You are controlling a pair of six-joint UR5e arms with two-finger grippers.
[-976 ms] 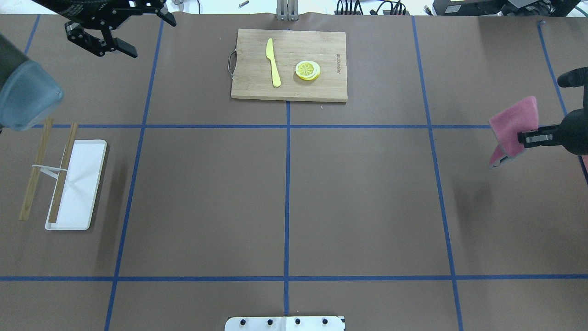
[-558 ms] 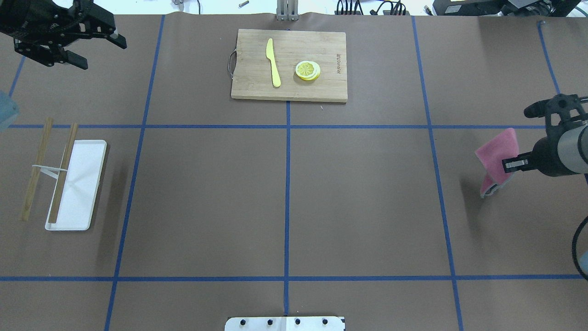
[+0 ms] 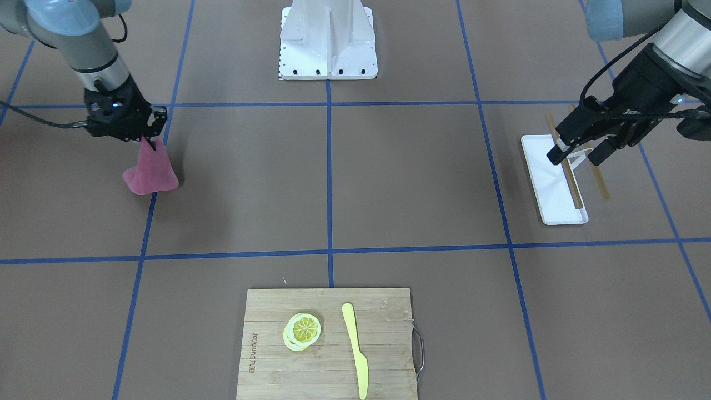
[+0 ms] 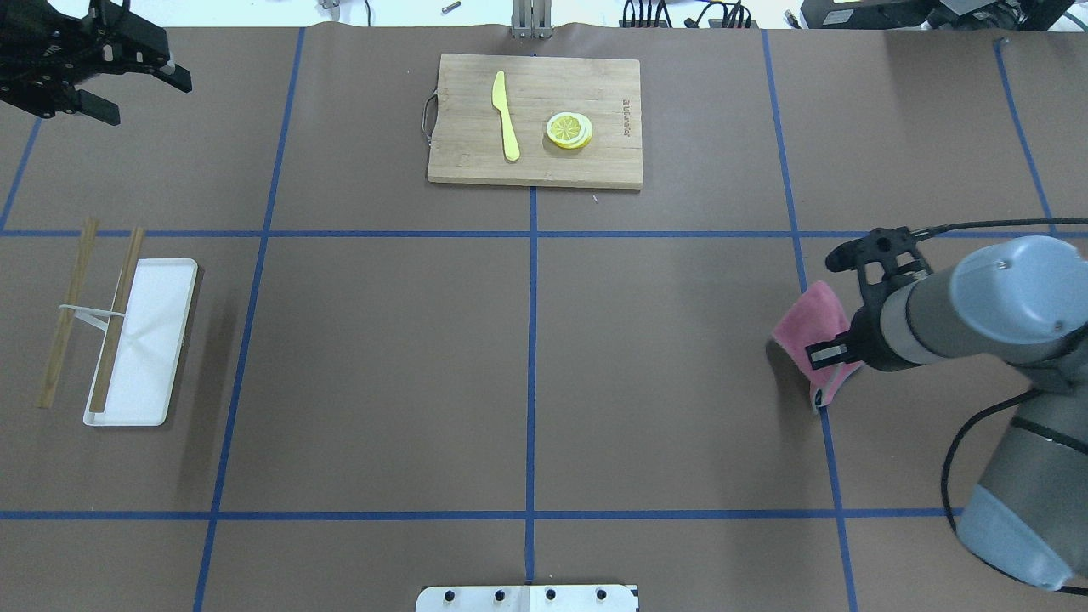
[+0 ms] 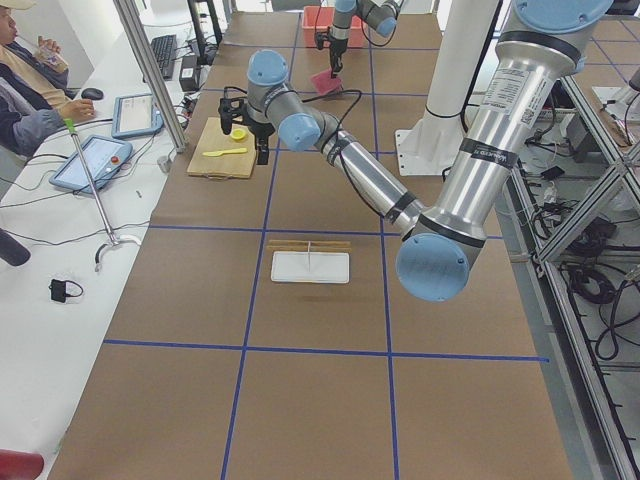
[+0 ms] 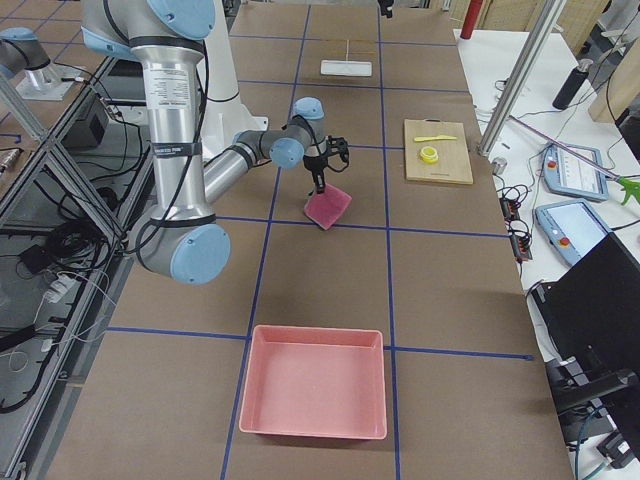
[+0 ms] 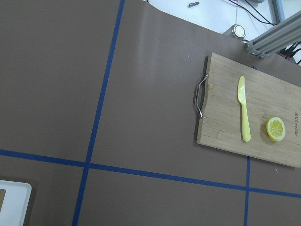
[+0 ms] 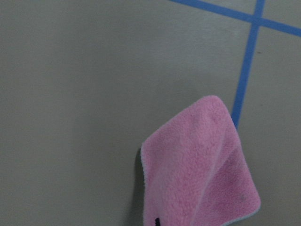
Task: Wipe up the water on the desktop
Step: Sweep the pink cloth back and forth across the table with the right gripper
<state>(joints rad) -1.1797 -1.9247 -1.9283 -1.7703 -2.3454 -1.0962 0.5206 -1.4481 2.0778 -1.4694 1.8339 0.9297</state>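
The right claw [image 3: 148, 139] was clamped on one corner of a pink cloth [image 3: 150, 173] hanging over the right half of the desktop [image 4: 663, 340], the left claw [image 3: 576, 155] apart over the far left corner; so thin a pinch risked the cloth slipping when dragged

The desktop [image 4: 382, 357] looks matte and papery, the pink cloth [image 8: 197, 165] fleecy, the cutting board [image 4: 463, 110] grained wood.

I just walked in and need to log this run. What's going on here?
The right gripper holds a pink cloth by its top, dangling over the desktop beside a tape line; whether it touches is unclear. The left gripper is open and empty, raised well away from it. No water shows.
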